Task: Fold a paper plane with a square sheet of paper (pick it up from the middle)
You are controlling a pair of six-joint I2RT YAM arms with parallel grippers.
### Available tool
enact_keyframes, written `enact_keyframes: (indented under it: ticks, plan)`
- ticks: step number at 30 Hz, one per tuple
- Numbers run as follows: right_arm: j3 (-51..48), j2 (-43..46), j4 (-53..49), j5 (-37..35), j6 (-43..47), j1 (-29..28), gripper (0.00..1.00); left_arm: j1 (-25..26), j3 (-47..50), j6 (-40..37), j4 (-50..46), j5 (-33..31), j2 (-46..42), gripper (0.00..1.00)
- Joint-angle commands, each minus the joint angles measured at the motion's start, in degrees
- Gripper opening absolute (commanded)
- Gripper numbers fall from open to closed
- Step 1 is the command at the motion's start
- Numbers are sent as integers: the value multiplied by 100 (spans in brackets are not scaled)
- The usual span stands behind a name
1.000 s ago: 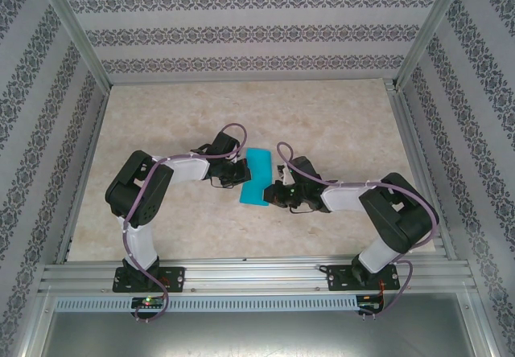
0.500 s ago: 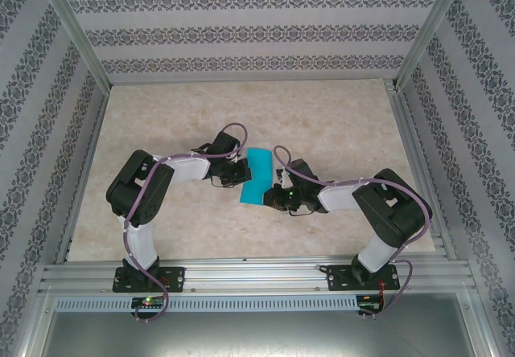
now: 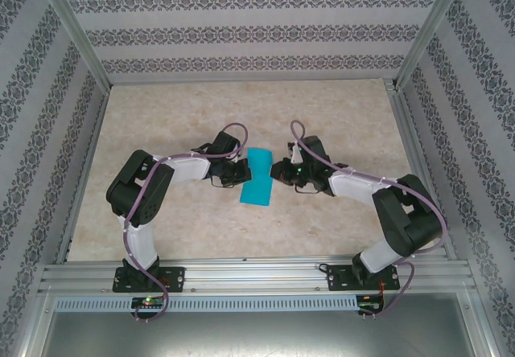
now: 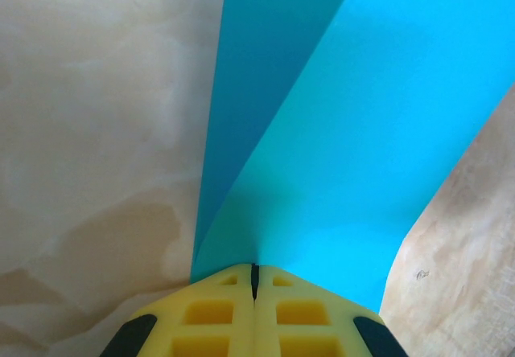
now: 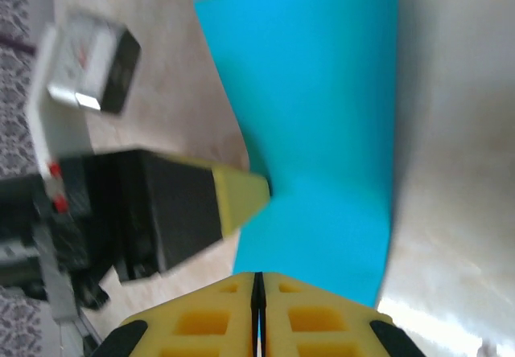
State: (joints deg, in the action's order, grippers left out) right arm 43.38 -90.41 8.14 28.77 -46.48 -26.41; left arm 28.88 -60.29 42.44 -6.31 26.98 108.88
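The square sheet of paper (image 3: 259, 178) is teal-blue and lies folded into a narrow strip at mid-table between both arms. My left gripper (image 3: 241, 173) is shut on its left edge. In the left wrist view the paper (image 4: 338, 132) fans out from the shut yellow jaws (image 4: 253, 268) in two layers, a darker one on the left. My right gripper (image 3: 278, 173) is at the strip's right edge, towards the far end. Its jaws (image 5: 257, 275) are open a crack, raised above the tabletop. The left gripper's fingertip (image 5: 240, 194) touches the opposite edge.
The beige marbled tabletop (image 3: 338, 116) is fenced by aluminium rails, with the front rail (image 3: 257, 276) by the arm bases and patterned walls (image 3: 241, 35) behind and at both sides. The left arm's camera housing (image 5: 88, 63) sits close to the paper.
My right gripper has lifted and moved along the paper's right edge from the near end towards the far end. The left gripper and the paper have stayed put.
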Motion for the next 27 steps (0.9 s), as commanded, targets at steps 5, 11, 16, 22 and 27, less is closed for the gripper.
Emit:
enact_keyframes:
  ticks: [5,11,16,22,27]
  plan:
    - [637,-922,28,448,204,152,11,101,119,-103,-793,-299,326,0]
    - [839,-1361,-27,411,353,194,11,104,120,-116,-815,-317,327,0]
    - [805,-1673,-202,170,489,242,11,102,114,-154,-855,-326,326,0]
    - [714,-1871,-140,300,401,238,12,101,123,-168,-855,-355,335,0]
    - [884,-1426,-354,423,402,281,13,104,103,-184,-906,-367,335,0]
